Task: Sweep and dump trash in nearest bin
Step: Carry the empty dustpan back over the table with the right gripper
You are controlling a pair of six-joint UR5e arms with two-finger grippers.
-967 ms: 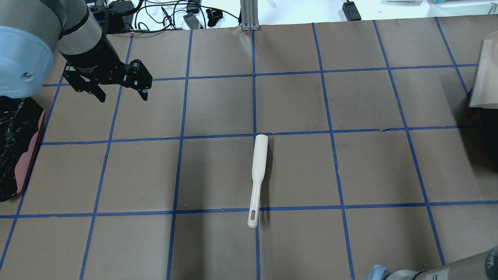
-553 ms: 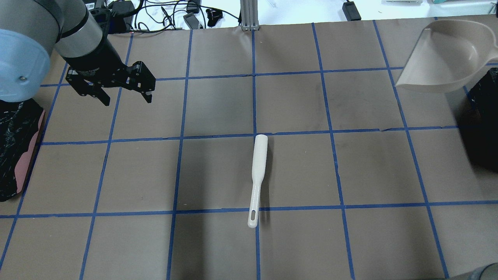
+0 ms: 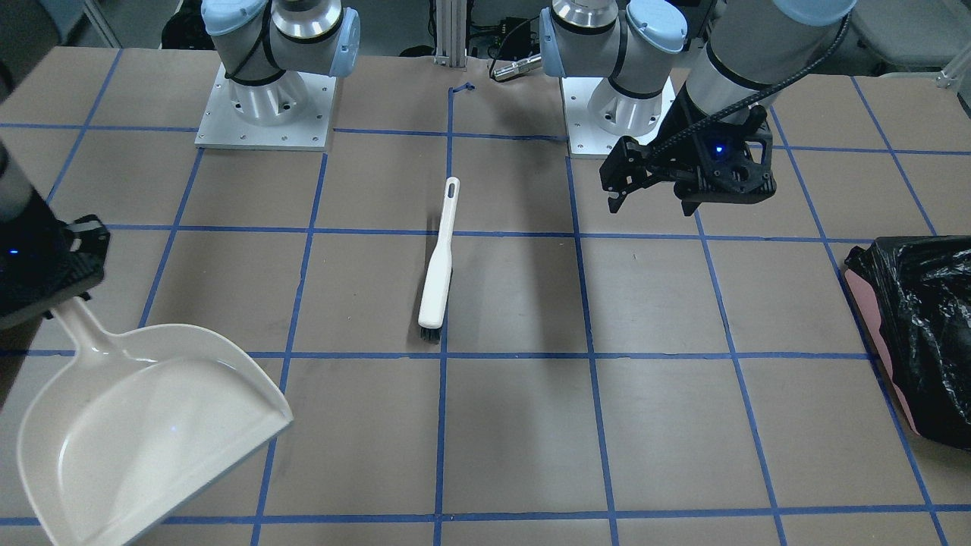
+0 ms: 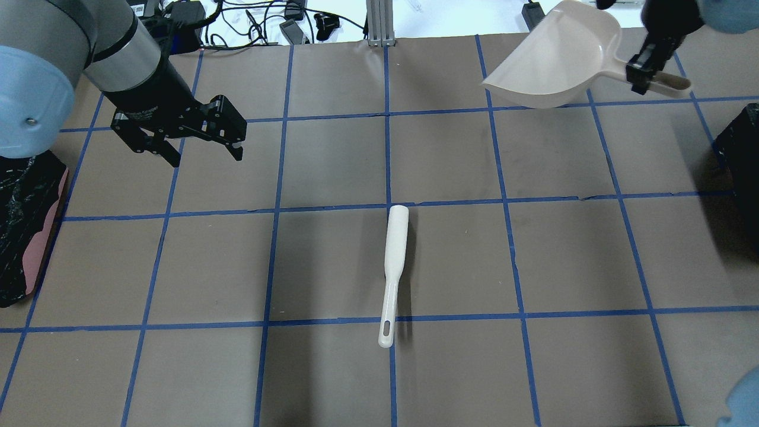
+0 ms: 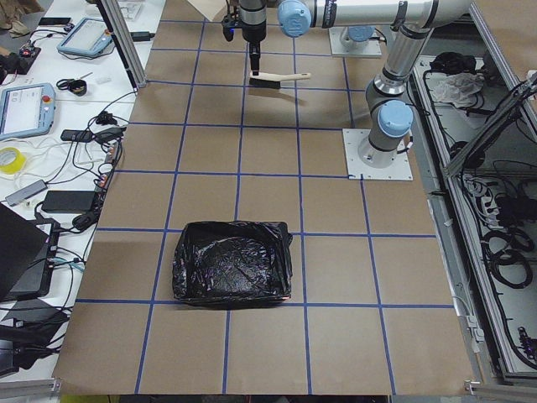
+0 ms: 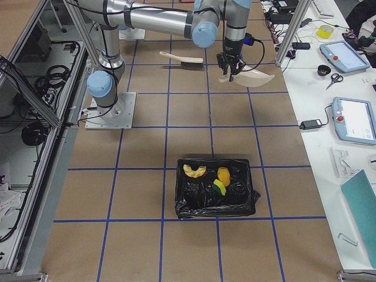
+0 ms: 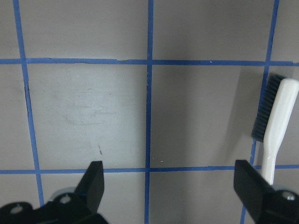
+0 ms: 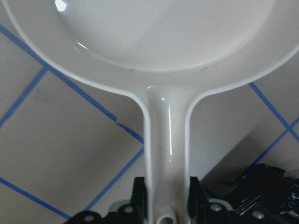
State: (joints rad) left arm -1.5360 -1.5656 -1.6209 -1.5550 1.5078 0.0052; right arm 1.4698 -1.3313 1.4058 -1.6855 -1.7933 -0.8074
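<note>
The trash lies inside the bin (image 6: 235, 207): a pale curved peel (image 6: 194, 170), an orange lump (image 6: 223, 175) and a yellow-green sponge piece (image 6: 218, 187). Overhead, only the bin's dark corner (image 4: 741, 172) shows at the right edge. My right gripper (image 4: 646, 74) is shut on the handle of an empty beige dustpan (image 4: 557, 59), held in the air over the far right of the table. The right wrist view shows that handle (image 8: 167, 140) between the jaws. My left gripper (image 4: 204, 151) hangs open and empty at the far left. A white brush (image 4: 394, 261) lies mid-table.
A pink bin lined with a black bag (image 4: 24, 225) stands at the table's left edge. Cables and devices (image 4: 249, 24) lie beyond the far edge, and a metal post (image 4: 379, 24) rises there. Blue tape lines grid the brown table.
The dustpan swung from the right edge over the bin toward the far right of the table and turned level. My left gripper drifted slightly right, still open.
</note>
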